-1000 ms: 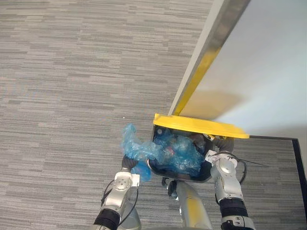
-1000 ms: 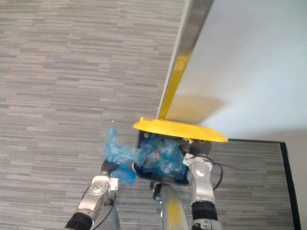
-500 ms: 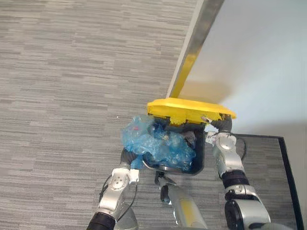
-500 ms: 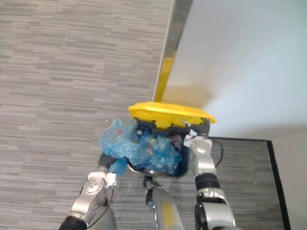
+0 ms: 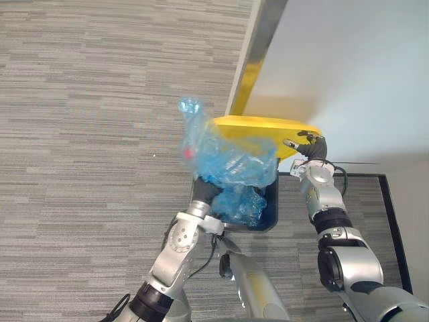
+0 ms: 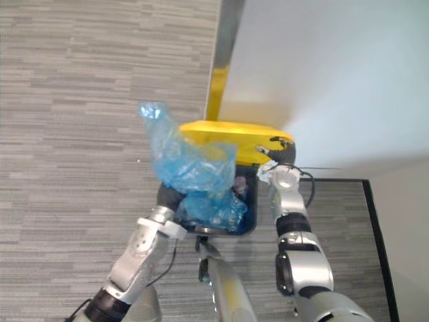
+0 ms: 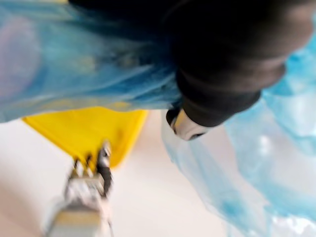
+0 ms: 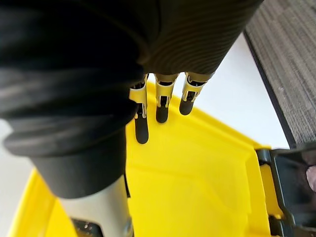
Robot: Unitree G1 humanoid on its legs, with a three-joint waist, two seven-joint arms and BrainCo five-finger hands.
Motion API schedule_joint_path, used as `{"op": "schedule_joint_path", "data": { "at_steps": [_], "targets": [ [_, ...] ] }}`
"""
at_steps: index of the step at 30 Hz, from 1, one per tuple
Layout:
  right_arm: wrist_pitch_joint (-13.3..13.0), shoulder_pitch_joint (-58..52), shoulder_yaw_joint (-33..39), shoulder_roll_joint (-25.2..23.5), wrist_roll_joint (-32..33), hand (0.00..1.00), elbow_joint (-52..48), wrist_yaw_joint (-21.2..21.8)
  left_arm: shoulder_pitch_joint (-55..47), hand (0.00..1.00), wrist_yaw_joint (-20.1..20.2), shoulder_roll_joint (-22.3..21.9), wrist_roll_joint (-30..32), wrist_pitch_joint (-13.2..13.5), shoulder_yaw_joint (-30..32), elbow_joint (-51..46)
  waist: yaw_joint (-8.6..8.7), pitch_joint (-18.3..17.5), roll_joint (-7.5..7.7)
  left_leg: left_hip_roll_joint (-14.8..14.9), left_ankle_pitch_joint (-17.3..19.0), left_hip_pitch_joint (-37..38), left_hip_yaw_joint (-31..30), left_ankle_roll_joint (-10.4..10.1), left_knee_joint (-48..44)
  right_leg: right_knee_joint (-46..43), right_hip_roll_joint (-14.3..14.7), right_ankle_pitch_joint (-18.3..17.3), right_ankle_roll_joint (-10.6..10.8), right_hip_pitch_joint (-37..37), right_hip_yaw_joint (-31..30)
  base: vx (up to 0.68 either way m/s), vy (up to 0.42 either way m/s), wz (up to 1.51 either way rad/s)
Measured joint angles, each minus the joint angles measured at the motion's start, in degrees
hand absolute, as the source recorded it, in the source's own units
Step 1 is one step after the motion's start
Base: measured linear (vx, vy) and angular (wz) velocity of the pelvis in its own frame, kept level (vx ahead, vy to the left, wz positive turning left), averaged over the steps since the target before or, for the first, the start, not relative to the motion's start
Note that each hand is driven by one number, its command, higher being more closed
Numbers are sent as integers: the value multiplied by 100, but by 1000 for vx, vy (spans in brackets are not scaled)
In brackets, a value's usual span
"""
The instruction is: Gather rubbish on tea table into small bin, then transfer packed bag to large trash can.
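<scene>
A blue plastic rubbish bag point(image 5: 224, 157) hangs over the large dark trash can point(image 5: 271, 211), with other blue plastic already inside the opening. My left hand point(image 5: 203, 196) reaches in from below and is shut on the bag; in the left wrist view a curled finger point(image 7: 185, 123) presses into the blue film point(image 7: 256, 163). The can's yellow lid point(image 5: 268, 127) stands tipped up toward the wall. My right hand point(image 5: 310, 149) rests open against it, its straight fingers point(image 8: 162, 106) lying flat on the lid point(image 8: 197, 163).
The can stands against a white wall point(image 5: 348, 74), beside a metal corner strip point(image 5: 253, 64). Grey striped carpet point(image 5: 87, 134) spreads to the left, and a black floor edge point(image 5: 392, 215) runs at the right.
My left hand has lifted the bag from low beside the can to well above the rim. The right hand has pushed the lid further back. The camera has shifted.
</scene>
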State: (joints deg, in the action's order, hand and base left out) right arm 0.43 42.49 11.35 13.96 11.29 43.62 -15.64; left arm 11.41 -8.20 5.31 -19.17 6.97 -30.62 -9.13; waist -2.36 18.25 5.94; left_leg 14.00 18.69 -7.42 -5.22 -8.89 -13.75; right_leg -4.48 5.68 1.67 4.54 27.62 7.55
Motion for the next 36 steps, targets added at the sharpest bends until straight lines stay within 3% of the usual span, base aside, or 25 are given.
{"op": "schedule_joint_path", "data": {
  "at_steps": [3,4,5,7,10,11,12,13,14,17,23,28,29,36],
  "targets": [
    [13,270,25,-33,-1,0,4,17,140,100,-40,-129,13,0,-54,-78,-14,78,1,-182,235,-336,83,32,-954,3,-4,148,-193,62,18,0,-13,-20],
    [18,321,48,-32,-7,0,3,29,214,100,-49,-225,69,-2,-104,-76,-20,108,-22,-102,443,-330,152,161,-902,9,40,146,-147,64,31,-36,0,-19],
    [19,321,115,-25,-9,0,3,20,269,100,-48,-242,125,0,-155,-68,-27,146,-15,-78,442,-317,142,161,-835,-20,48,146,-145,73,17,-7,-29,9],
    [31,334,207,-3,-10,0,3,-37,296,100,-59,-262,238,-1,-237,-19,-22,195,56,-146,383,-234,165,33,-747,-188,33,152,-426,137,-30,36,-40,13],
    [79,646,210,23,-12,0,3,-25,526,100,-166,-373,565,-8,-165,465,-66,201,48,-148,415,-533,123,84,-1009,-49,88,157,-349,288,28,17,-50,-20],
    [83,781,208,32,-14,0,-6,-30,729,100,-173,-484,653,-28,-80,962,-158,269,-89,78,467,-621,96,183,-977,-344,102,-111,8,460,246,-21,-93,-6],
    [97,870,200,46,-18,0,-13,-67,921,100,-174,-508,807,-115,58,1449,-25,394,-42,38,380,-626,140,-3,-937,-1581,85,-80,-885,847,-476,-2,-90,30],
    [116,878,199,80,-18,0,-12,-67,979,100,-181,-509,851,-168,97,1724,57,413,1,13,302,-636,83,-119,-957,-1363,2,-199,-573,732,-550,29,-72,31],
    [126,962,199,89,-19,0,-13,-66,997,100,-270,-508,924,-274,278,1995,-15,418,-10,-40,310,-714,91,-139,-1170,-1121,34,-106,-415,715,-514,28,-52,2],
    [131,1027,192,129,-19,0,-12,-85,1287,100,-457,-477,1121,-432,712,2728,-2,480,42,-197,452,-844,191,-78,-1330,-724,20,246,-396,649,-463,-25,-26,-2],
    [142,1038,-209,263,-16,0,-55,-125,2091,100,-861,-389,1248,-522,961,3994,13,577,115,-256,393,-1114,193,-118,-1293,-233,-108,468,-99,591,-470,-55,5,11],
    [187,1019,-389,262,-5,0,-548,-200,2660,100,-896,-381,1522,-657,961,4625,82,685,294,-134,336,-1390,120,-217,-1382,-112,-57,602,-178,710,-333,41,-33,8],
    [187,1013,-467,268,-5,0,-680,-208,2764,0,-889,-394,1582,-686,1010,4750,139,700,324,-107,338,-1474,123,-235,-1428,-112,-47,602,-178,767,-312,54,-28,2],
    [182,994,-774,292,-3,0,-906,-307,3006,0,-910,-405,1996,-796,1374,5160,213,740,363,-54,371,-1547,273,-313,-1515,-116,0,652,-263,838,-347,80,24,-9]
  ]
}}
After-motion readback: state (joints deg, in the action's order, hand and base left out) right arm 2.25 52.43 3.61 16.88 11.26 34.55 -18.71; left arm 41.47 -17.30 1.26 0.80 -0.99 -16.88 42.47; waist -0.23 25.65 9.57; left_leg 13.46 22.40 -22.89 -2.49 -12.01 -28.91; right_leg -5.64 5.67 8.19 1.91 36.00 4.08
